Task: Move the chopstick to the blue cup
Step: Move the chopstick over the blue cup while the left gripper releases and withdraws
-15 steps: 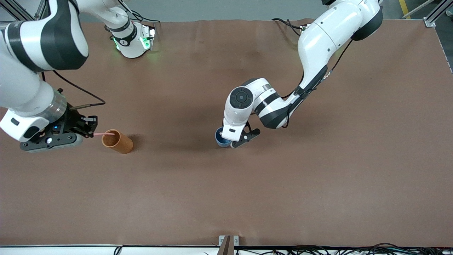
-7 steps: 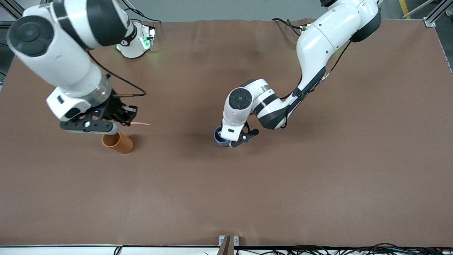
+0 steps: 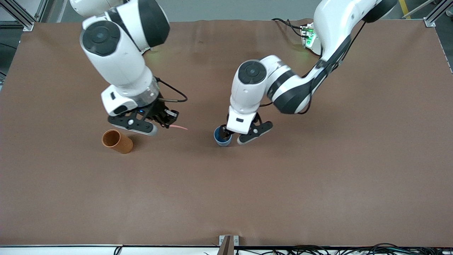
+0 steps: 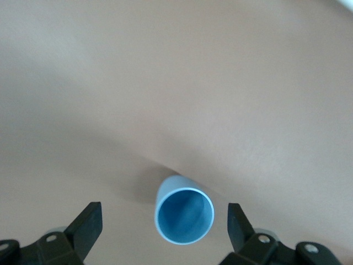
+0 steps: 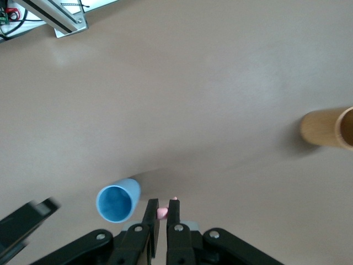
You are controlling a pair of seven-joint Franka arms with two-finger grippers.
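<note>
Chopstick [image 3: 179, 126], one, clamped in right end effector [image 3: 170, 122]; left end effector [image 3: 239, 134] apart, apparently straddling one blue cup [image 3: 221, 138].

Even, diffuse overhead light; brown table cover [image 3: 318, 184] evenly lit, no glare. Soft, blurred shadows lie under both arms and beside the orange-brown cup [image 3: 117, 141]. Green indicator glow near the arm bases. Front view sharp. Wrist views paler, washed out; table surface soft. Slight smear on the dark finger at the right wrist view's edge.
</note>
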